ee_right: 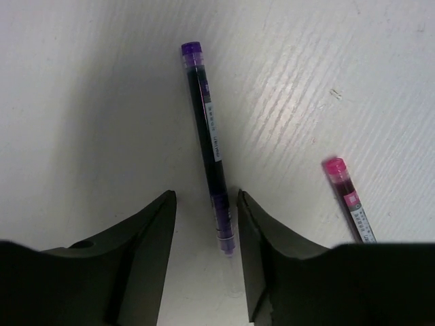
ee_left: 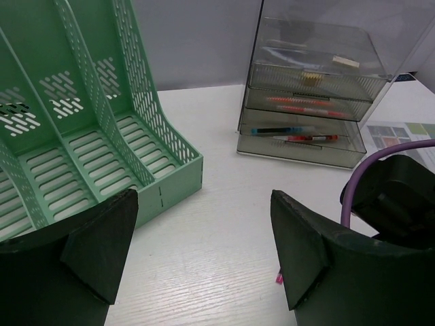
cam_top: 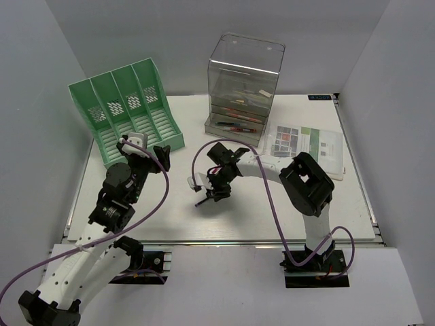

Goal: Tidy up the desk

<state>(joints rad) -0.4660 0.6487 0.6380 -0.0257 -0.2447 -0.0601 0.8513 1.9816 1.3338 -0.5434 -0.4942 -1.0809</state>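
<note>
We see the tabletop [cam_top: 231, 221] running from the arm bases to the back wall, w/ pale walls around it & a silver rail along its near edge. It's rigid, flat & smooth, so there's nothing to lift there; we just clear it. At the back sit a green file rack [cam_top: 129, 115] on the left & a clear drawer box [cam_top: 241, 81] w/ pens in its drawers. A printed sheet [cam_top: 309, 142] lies flat on the right. Mid-tabletop, the right gripper [ee_right: 205, 197] is down low w/ jaws apart, straddling a purple pen [ee_right: 207, 136] but not clamped on it. A gap shows on one side; whether the other finger touches the pen we can't tell. A pink pen [ee_right: 346, 197] lies near it, not touching. We'd judge the purple pen light, stiff, round & slick, so prob. apt to roll or skid on that hard surface. It's best taken across the barrel near its middle, vs. the capped end. The left gripper [ee_left: 204, 200] hangs near the rack, spread wide, w/ nothing btwn its fingers.
</note>
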